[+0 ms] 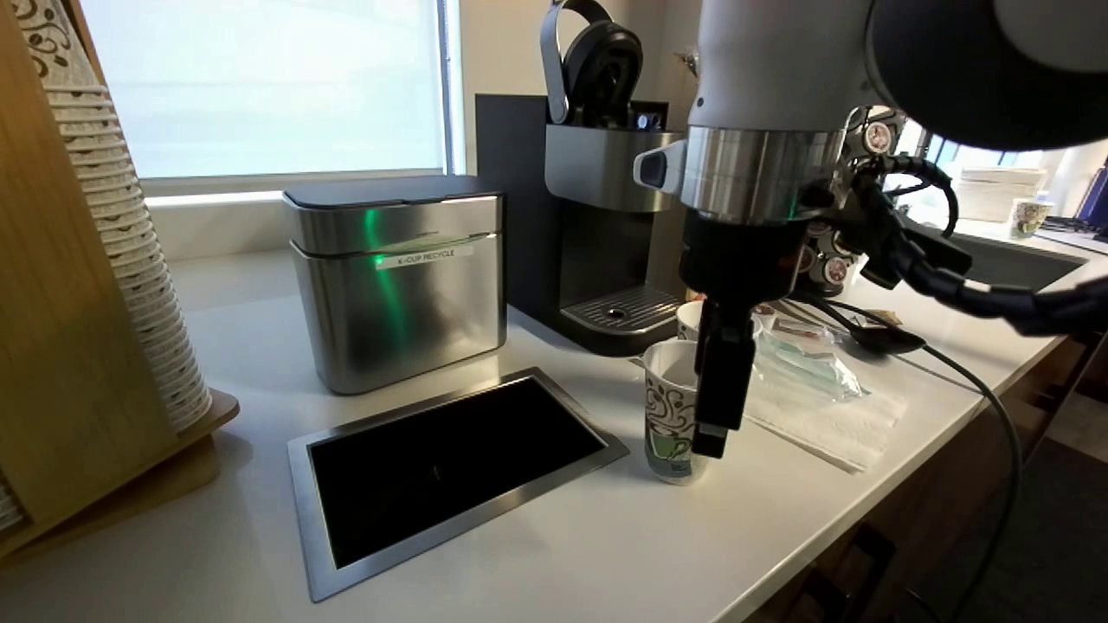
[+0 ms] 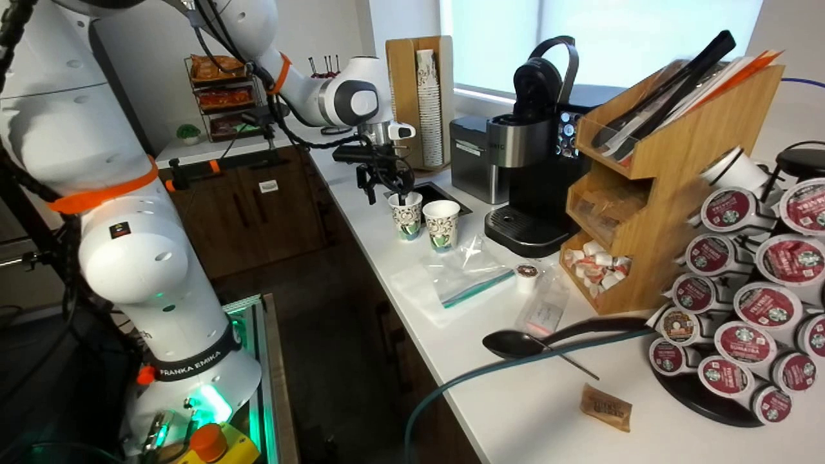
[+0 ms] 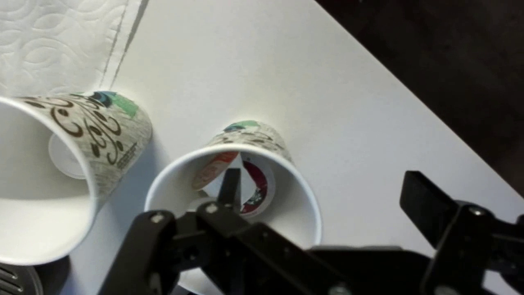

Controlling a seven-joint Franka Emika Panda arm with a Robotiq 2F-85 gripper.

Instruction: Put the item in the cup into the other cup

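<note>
The cup stands upright; in the wrist view it holds a pod with a dark red and white lid and an orange-white packet. It also shows in both exterior views. The other cup, with brown swirls, stands upright beside it; a round white shape shows at its bottom. It is also in both exterior views. My gripper is open and straddles the cup's wall. One finger is in or over the cup's mouth, the other outside it. Nothing is between the fingers except possibly the wall.
A coffee machine and a metal recycle bin stand behind, with a framed counter opening beside the cups. A paper towel and plastic bag lie near. The counter's edge is close to the cups.
</note>
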